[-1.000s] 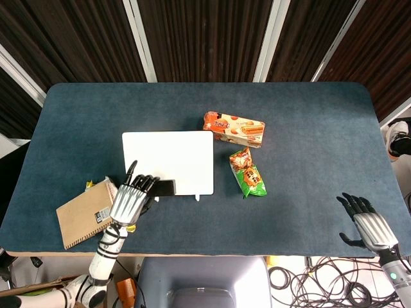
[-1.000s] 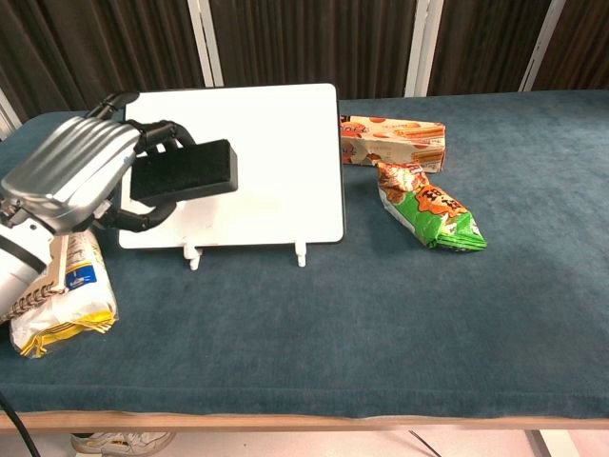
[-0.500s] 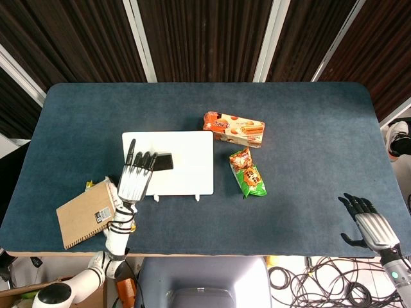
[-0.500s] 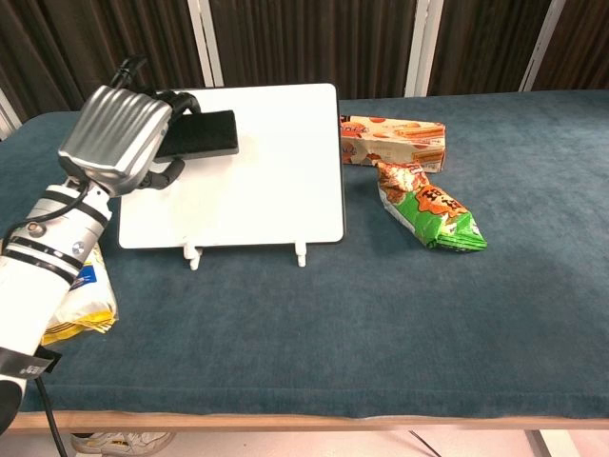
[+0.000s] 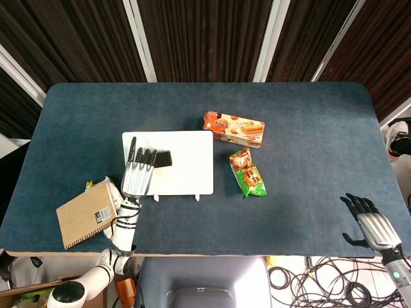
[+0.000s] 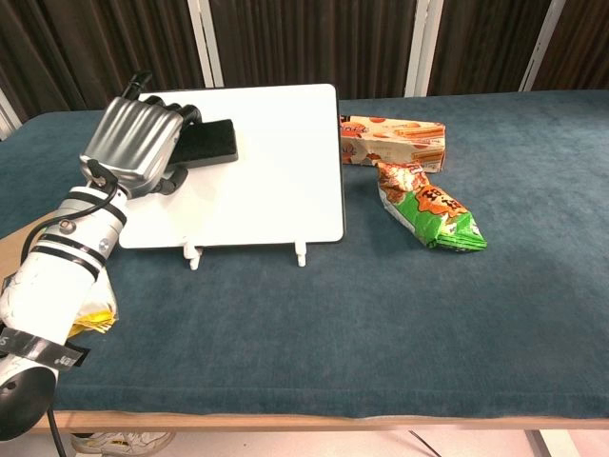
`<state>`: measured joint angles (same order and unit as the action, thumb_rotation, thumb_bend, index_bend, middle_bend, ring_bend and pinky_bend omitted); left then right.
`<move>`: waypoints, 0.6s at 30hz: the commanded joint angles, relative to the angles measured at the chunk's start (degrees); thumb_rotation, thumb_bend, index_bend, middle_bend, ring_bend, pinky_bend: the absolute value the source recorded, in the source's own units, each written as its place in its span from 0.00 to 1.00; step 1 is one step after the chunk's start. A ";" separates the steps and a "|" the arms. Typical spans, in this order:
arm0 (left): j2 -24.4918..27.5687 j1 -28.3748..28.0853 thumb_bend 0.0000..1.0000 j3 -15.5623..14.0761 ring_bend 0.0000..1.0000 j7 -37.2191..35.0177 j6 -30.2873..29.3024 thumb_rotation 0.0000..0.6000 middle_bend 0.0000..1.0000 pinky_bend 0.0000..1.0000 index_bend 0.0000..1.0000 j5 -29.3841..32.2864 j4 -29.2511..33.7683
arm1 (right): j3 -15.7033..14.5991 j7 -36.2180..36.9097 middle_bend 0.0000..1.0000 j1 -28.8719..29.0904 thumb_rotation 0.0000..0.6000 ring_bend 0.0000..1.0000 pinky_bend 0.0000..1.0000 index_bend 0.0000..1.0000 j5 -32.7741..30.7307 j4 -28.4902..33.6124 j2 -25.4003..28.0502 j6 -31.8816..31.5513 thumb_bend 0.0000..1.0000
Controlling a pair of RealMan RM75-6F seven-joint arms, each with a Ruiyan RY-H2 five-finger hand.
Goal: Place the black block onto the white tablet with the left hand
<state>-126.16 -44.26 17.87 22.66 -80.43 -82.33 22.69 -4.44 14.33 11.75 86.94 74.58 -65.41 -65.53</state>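
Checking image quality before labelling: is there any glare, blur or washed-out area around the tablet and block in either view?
Head view: sharp, evenly lit; the white tablet is bright and featureless, yet the black block stays distinct. Chest view: the left hand catches soft highlights on its metal back, no blur; the block shows little surface detail.

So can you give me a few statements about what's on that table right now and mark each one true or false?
1. The left hand has the black block over the white tablet. True.
2. The right hand holds the green snack bag. False: it holds nothing, at the table's edge.
3. The orange biscuit box lies on the tablet. False: it lies beside it on the table.
4. A notebook lies near the left arm. True.
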 commanded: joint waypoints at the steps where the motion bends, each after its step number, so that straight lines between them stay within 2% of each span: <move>1: 0.10 -0.02 0.34 -0.27 0.26 0.13 0.23 1.00 0.46 0.00 0.43 0.36 0.26 | 0.00 -0.16 0.00 0.01 1.00 0.00 0.00 0.00 -0.08 0.06 0.04 0.17 0.24; 18: 1.88 0.62 0.21 -1.46 0.14 1.77 1.78 1.00 0.32 0.00 0.28 2.51 4.89 | 0.12 -0.60 0.00 -0.07 1.00 0.00 0.00 0.00 -0.32 0.39 0.13 0.44 0.24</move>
<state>-124.39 -43.71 16.53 24.36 -78.69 -79.85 27.44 -4.31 13.73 11.67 86.61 74.98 -65.28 -65.09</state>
